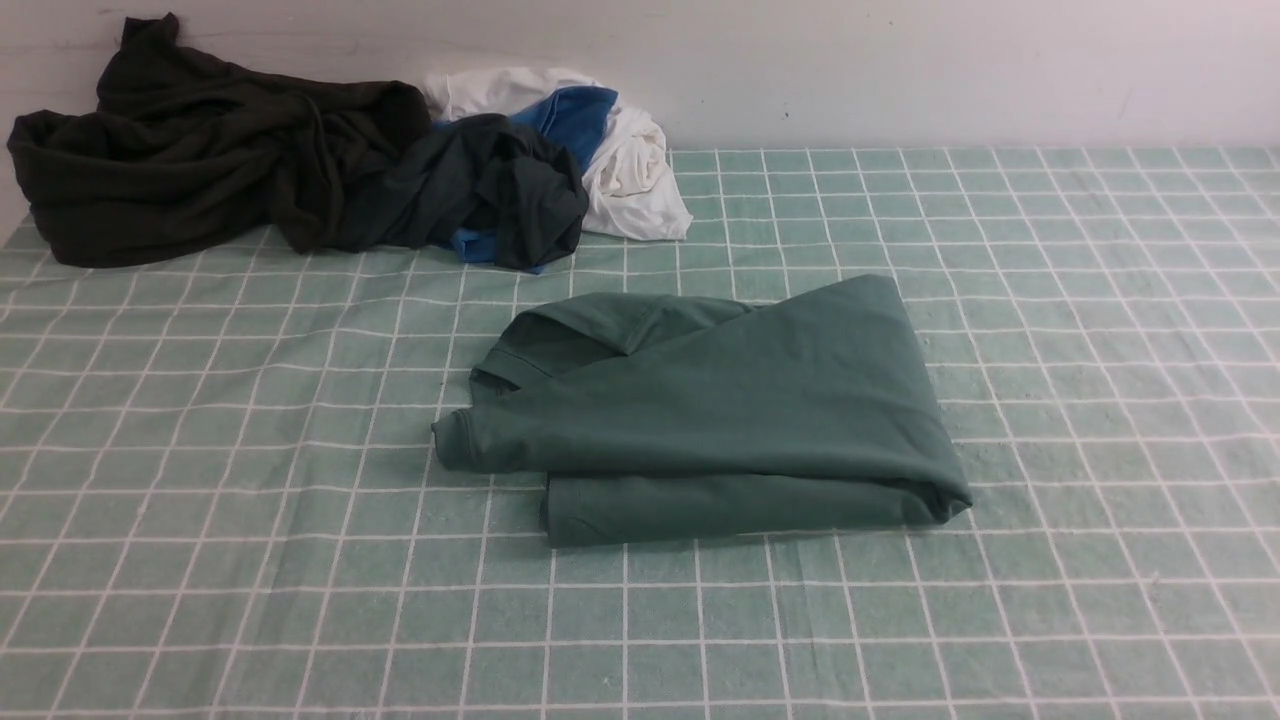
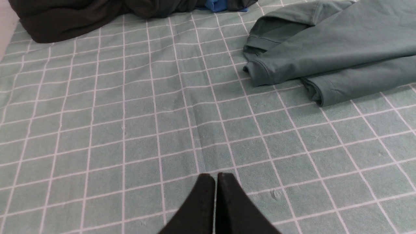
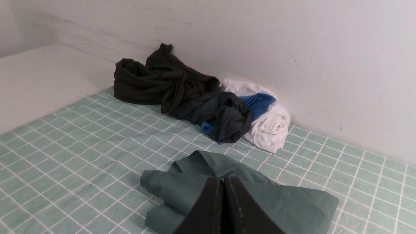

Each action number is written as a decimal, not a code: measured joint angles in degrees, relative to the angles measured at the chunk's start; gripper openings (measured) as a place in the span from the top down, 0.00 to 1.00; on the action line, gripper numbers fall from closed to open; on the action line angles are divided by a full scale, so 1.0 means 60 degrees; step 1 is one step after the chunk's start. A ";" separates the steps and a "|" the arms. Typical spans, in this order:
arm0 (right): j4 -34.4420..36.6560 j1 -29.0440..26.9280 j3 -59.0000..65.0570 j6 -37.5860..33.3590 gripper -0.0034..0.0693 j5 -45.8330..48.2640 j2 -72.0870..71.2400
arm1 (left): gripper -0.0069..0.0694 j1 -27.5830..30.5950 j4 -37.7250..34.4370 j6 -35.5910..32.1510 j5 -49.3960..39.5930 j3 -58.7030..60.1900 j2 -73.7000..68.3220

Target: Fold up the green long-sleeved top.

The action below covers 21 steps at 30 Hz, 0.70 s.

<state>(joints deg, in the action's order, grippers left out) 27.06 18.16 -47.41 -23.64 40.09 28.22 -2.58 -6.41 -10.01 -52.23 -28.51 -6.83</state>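
Checked green cloth [image 1: 200, 560] covers the table. Green long-sleeved top [image 1: 720, 410] lies folded into a compact stack, ahead of the left gripper [image 2: 215, 177] and beneath the right gripper [image 3: 224, 182]; both clenched, empty. Folding looks finished; next probably only tidying edges. Other garments [image 1: 300, 170] piled beyond.

A green checked cloth [image 1: 1050, 400] carries the folded green long-sleeved top [image 1: 720, 410] and a clothes heap [image 1: 300, 170].

**Three views over one checked cloth**

The front camera looks forward and down across the table. The left wrist camera hangs low behind the left gripper [image 2: 214, 177]; the right looks past the right gripper [image 3: 224, 180]. All share the green long-sleeved top [image 1: 700, 420].
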 joint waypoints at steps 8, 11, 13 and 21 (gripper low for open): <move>0.0034 0.0000 0.0234 0.0000 0.97 0.0352 -0.0377 | 0.91 0.0000 -0.0008 0.0000 0.0000 0.0000 0.0003; 0.0034 0.0000 0.0234 0.0000 0.97 0.0611 -0.0377 | 0.91 0.0000 -0.0008 0.0000 0.0000 0.0000 0.0011; 0.0034 0.0000 0.0234 0.0000 0.97 0.0734 -0.0377 | 0.91 0.0000 -0.0008 0.0000 0.0000 0.0000 0.0013; -0.0272 0.0000 0.0258 0.0012 0.97 0.0792 -0.0384 | 0.91 0.0000 -0.0008 0.0000 0.0000 0.0000 0.0013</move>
<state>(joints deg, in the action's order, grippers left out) 25.42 18.16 -45.87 -23.56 44.84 25.92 -2.58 -6.46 -10.01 -52.23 -28.51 -6.75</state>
